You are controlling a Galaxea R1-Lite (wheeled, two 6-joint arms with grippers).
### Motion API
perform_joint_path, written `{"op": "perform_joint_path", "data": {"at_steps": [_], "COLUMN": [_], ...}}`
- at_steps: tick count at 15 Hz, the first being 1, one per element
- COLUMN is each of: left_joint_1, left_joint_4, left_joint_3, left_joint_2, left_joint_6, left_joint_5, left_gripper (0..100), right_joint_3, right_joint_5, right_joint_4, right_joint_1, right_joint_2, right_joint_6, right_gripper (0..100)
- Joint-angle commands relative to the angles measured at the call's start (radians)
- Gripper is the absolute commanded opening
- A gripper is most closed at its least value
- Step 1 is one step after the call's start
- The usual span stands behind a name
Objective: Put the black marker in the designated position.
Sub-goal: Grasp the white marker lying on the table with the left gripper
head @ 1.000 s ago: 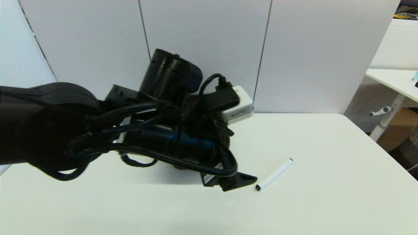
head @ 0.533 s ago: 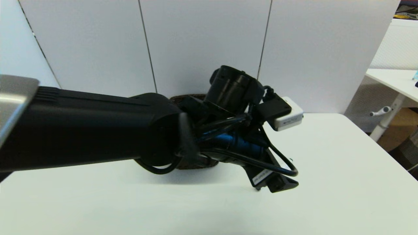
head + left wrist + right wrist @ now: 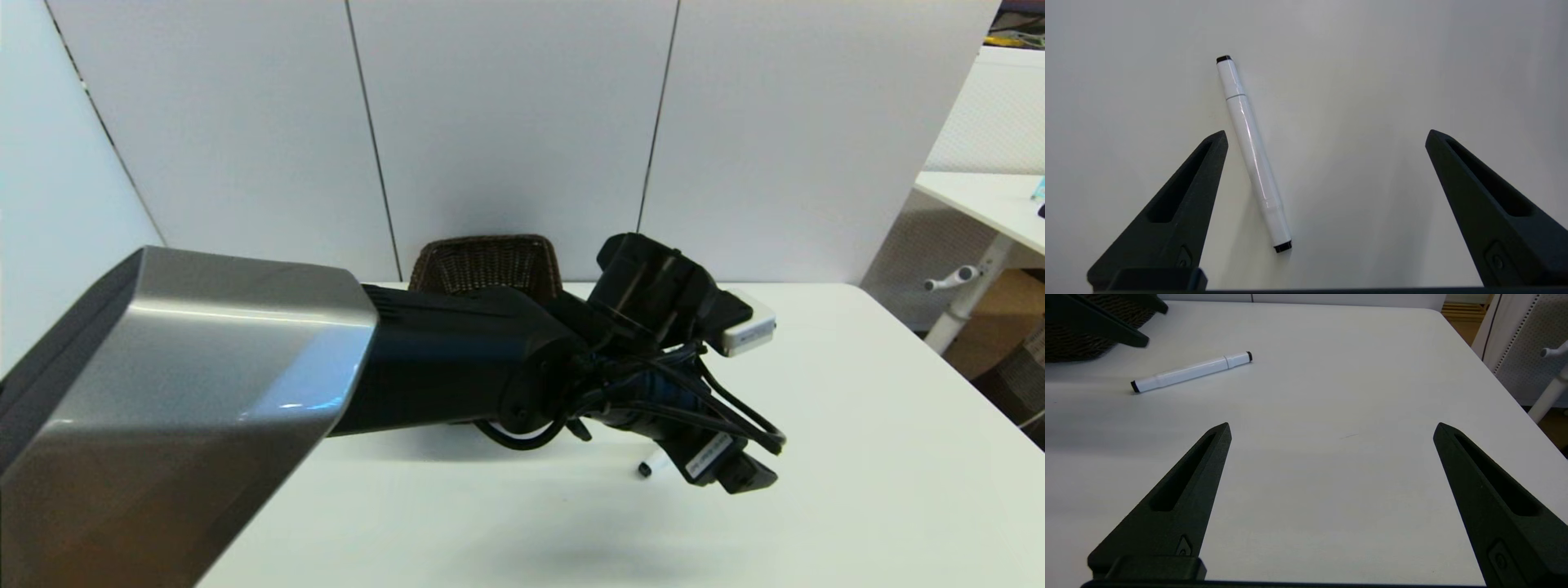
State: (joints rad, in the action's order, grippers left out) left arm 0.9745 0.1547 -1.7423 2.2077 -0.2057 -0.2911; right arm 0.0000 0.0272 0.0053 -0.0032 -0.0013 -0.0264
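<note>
Left gripper (image 3: 1327, 136): we are hovering it over the white table (image 3: 857, 457), fingers spread wide and holding nothing, pointing down at the surface on our right-hand half of the tabletop.

Black marker (image 3: 1252, 153): it is lying flat on the table, untouched. In the left wrist view we are seeing it between the two fingers but far off centre, its barrel just beside one fingertip (image 3: 1218, 141) and well apart from the other.

Long axis: the marker is running roughly along the direction the fingers are pointing, slightly tilted, so it is lying across the closing line. We are judging that a squeeze would meet the barrel side-on, which suits a slim pen.

Offset: we are reckoning that the coming move calls for a small sideways shift toward the marker, to centre it in the gap, and then a descent.

Head view: our own left arm is covering most of the marker; only one black-tipped end (image 3: 649, 469) is showing beside the wrist.

Right gripper (image 3: 1331, 430): we are keeping it low over bare table, fingers spread and empty, with the marker (image 3: 1190, 371) well apart from it. The left arm is clearly the nearer.

Woven basket (image 3: 486, 263): it is standing at the back of the table, behind the left arm.
</note>
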Motion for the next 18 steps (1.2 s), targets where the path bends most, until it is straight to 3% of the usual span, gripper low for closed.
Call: {"op": "perform_joint_path", "data": {"at_steps": [1, 9, 12, 18], "left_joint_1": [-0.005, -0.043, -0.045, -0.045], "left_joint_4": [-0.024, -0.116, -0.139, -0.136], "left_joint_3": [-0.019, -0.016, -0.017, -0.017], "left_joint_2": [0.075, 0.129, 0.149, 0.172], "left_joint_6": [0.025, 0.017, 0.017, 0.017], "left_joint_5": [-0.002, 0.003, 0.069, 0.07], "left_gripper": [100, 100, 100, 100], "right_joint_3": [0.0, 0.0, 0.0, 0.0], "right_joint_5": [0.0, 0.0, 0.0, 0.0], "right_joint_4": [-0.001, -0.001, 0.001, 0.001], "right_joint_1": [0.0, 0.0, 0.0, 0.0], "right_joint_2": [0.001, 0.001, 0.001, 0.001], "right_joint_6": [-0.001, -0.001, -0.001, -0.001], "right_gripper": [100, 100, 100, 100]}}
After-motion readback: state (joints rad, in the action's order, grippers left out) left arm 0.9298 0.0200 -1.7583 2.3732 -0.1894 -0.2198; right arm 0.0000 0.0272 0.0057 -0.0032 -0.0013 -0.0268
